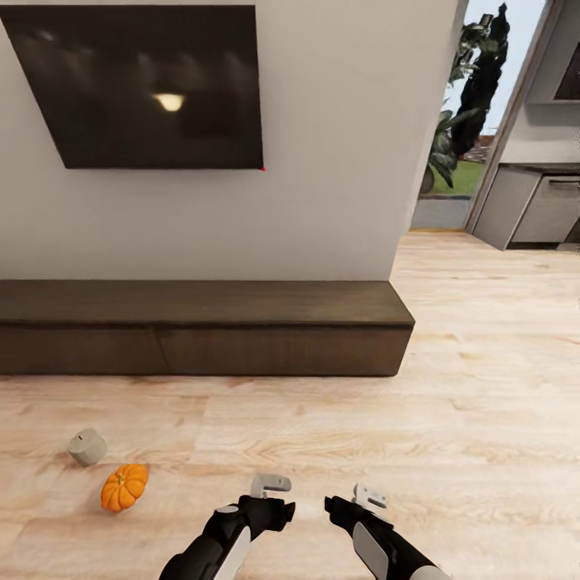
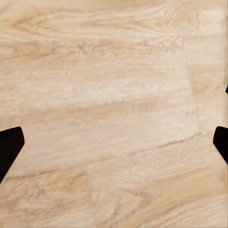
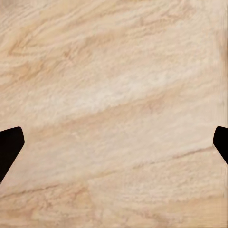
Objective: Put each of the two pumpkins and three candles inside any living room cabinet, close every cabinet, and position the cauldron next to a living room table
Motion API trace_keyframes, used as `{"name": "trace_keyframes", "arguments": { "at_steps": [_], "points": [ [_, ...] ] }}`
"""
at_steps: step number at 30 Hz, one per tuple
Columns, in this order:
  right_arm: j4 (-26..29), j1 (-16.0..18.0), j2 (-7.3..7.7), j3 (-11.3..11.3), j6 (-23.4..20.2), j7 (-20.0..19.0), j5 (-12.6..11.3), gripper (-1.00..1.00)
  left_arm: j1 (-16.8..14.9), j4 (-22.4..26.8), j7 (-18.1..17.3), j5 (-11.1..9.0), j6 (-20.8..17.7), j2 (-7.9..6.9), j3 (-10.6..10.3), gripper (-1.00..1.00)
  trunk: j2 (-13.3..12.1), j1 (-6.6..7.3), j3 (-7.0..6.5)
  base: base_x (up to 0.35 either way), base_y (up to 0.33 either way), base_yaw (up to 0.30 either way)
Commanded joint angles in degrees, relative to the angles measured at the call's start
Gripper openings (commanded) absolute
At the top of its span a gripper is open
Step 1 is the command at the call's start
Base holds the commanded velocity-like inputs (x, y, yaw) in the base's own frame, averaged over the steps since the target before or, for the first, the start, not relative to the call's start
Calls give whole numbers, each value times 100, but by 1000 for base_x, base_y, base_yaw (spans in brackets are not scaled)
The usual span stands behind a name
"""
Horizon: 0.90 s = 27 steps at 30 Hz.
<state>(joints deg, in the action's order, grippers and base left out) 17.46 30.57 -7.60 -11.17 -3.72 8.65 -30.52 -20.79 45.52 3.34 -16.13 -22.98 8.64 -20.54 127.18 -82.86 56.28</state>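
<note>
One orange pumpkin (image 1: 124, 486) lies on the wood floor at the lower left, and a pale candle (image 1: 87, 447) stands upright just beyond it. The long dark brown cabinet (image 1: 201, 326) runs along the wall, its drawer fronts shut. My left gripper (image 1: 270, 486) hangs low in the middle, to the right of the pumpkin, and my right gripper (image 1: 369, 496) is beside it. In the wrist views the left gripper (image 2: 114, 142) and the right gripper (image 3: 114, 142) stand open over bare floor, holding nothing. The cauldron and the table are out of view.
A black TV (image 1: 145, 84) hangs on the white wall above the cabinet. Past the wall's right end, an opening shows a plant (image 1: 467, 97) and grey kitchen units (image 1: 536, 205). Wood floor (image 1: 451, 387) stretches from the cabinet to my arms.
</note>
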Motion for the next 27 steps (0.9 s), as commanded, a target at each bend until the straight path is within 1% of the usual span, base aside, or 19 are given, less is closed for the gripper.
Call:
{"name": "trace_keyframes", "arguments": {
  "at_steps": [1,7,11,13,15,18,20,23,25,27],
  "points": [
    [13,1,4,-53,-30,47,-25,100,-1,10,35,-57,-27,-3,-12,100,2,-2,7,317,-127,-42],
    [-92,1,4,-65,-27,30,-3,100,-1,10,35,-57,-25,-3,-12,100,2,-2,9,307,-35,-12],
    [-215,1,4,-68,-24,24,25,100,-1,10,35,-57,-25,-3,-12,100,2,-2,9,123,-4,-1],
    [-280,-8,-61,-133,-90,-41,-43,100,65,-56,71,-52,13,-68,54,100,2,-2,9,0,0,0],
    [-345,-8,-112,-132,-154,-106,-111,100,130,-19,68,-53,13,-133,97,100,2,-2,9,0,0,0],
    [-357,-9,-101,-103,-250,-202,-187,100,215,11,50,-44,44,-231,81,100,2,-2,9,0,0,0],
    [-422,-8,-95,-87,-315,-266,-180,100,280,-53,46,-23,108,-296,76,100,2,-2,9,0,0,0],
    [-519,-9,-93,-84,-411,-363,-166,100,377,-150,2,-68,203,-393,87,100,2,-2,9,0,0,0],
    [-583,-12,-93,-85,-475,-427,-165,100,442,-215,-20,-41,267,-380,65,100,2,-2,9,23,0,0],
    [-630,-8,-110,-149,-428,-399,-139,100,444,-148,-85,-7,307,-314,130,100,2,-2,9,0,0,0]
  ]
}}
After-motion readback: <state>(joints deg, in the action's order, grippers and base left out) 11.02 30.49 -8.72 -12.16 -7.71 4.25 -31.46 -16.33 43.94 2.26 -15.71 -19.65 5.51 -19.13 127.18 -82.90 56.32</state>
